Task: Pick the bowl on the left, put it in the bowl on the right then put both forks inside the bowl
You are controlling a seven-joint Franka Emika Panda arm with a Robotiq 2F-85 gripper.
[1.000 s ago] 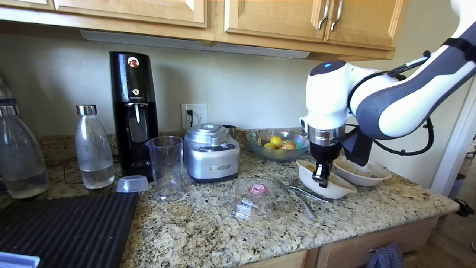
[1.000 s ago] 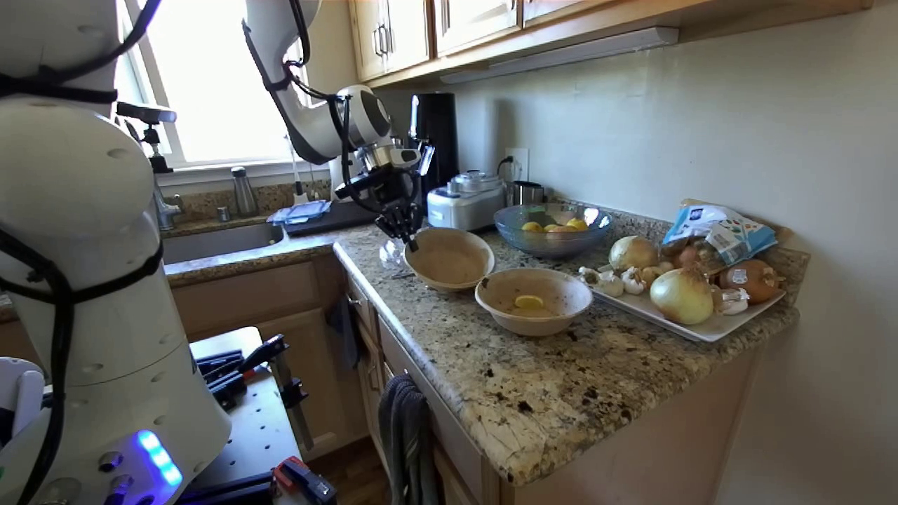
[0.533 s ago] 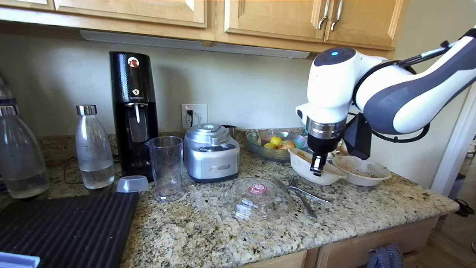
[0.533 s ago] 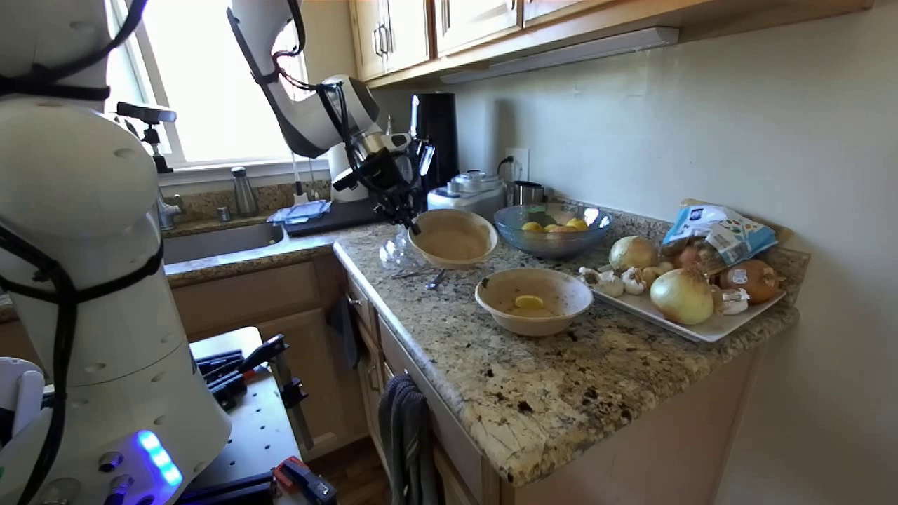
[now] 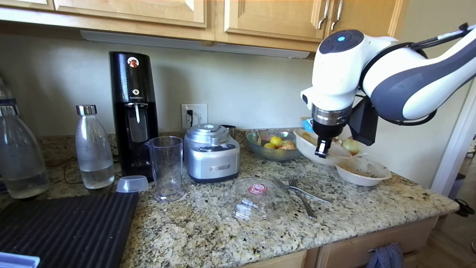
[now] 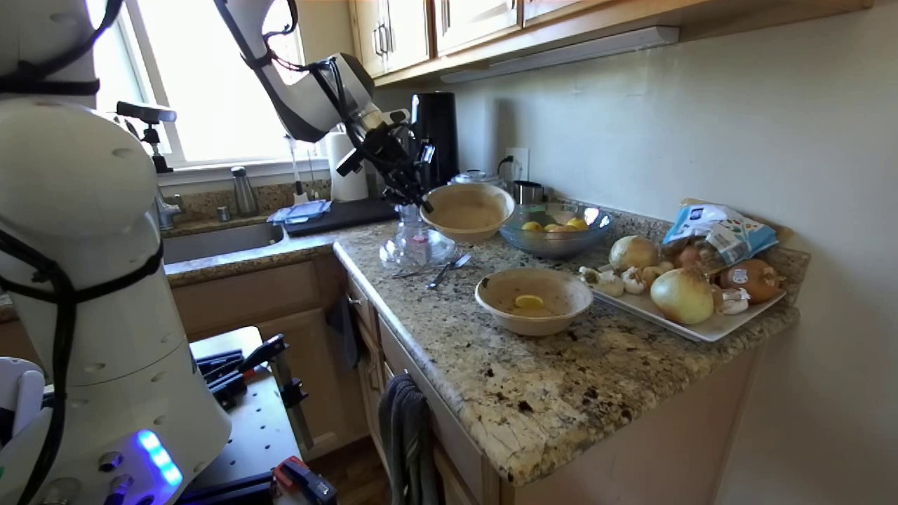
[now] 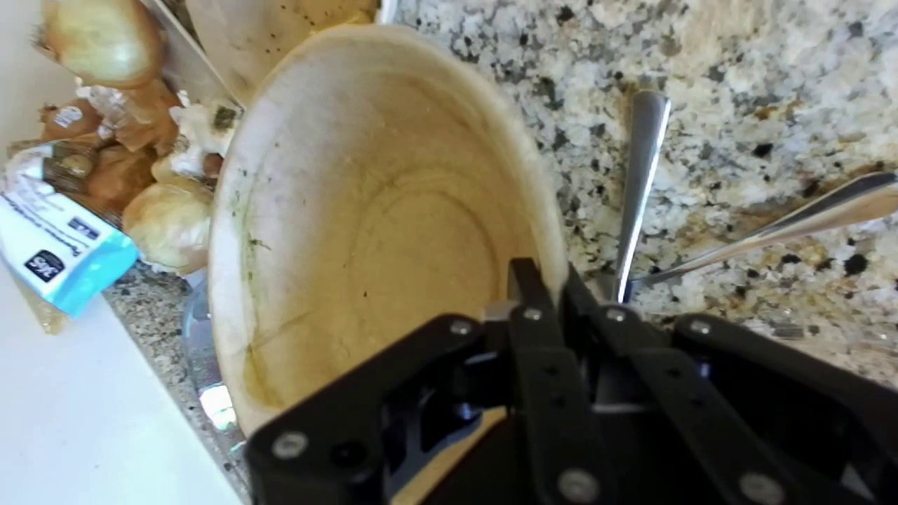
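Pale wall (image 6: 631,126) behind a speckled stone bench (image 6: 533,414), as I saw it; all places were taken from the lemon bowl (image 6: 537,326), which stood upright near the bench's end with one lemon wedge (image 6: 529,301) inside. Tool (image 7: 551,279): pinched closed on the rim of the held bowl (image 7: 421,238), fingers (image 7: 525,284) parted only by its thin edge, with nothing else in grasp. The held bowl hung in the air, higher than the lemon bowl and on the side of it away from the bench's end; the two were near but apart. Decisive relation: from the tool, the lemon bowl lay lower and toward the bench's end, past the free part of the held bowl's rim. The held bowl's mouth leaned toward the lemon bowl, and no long axis seemed likely to govern the nesting, since both looked roughly round from where I stood. The next move, by my judgement, called for a carry toward the lemon bowl, a levelling of the tilt, then a lowering; the lemon wedge might have kept the held bowl from seating flat. The first fork (image 5: 315,196) and the second fork (image 5: 308,209) lay crossed on the bench, near the lemon bowl, between it and a clear dome (image 5: 260,204), the second one's head hard to make out. Neither was in the lemon bowl, so that step was judged not yet begun.
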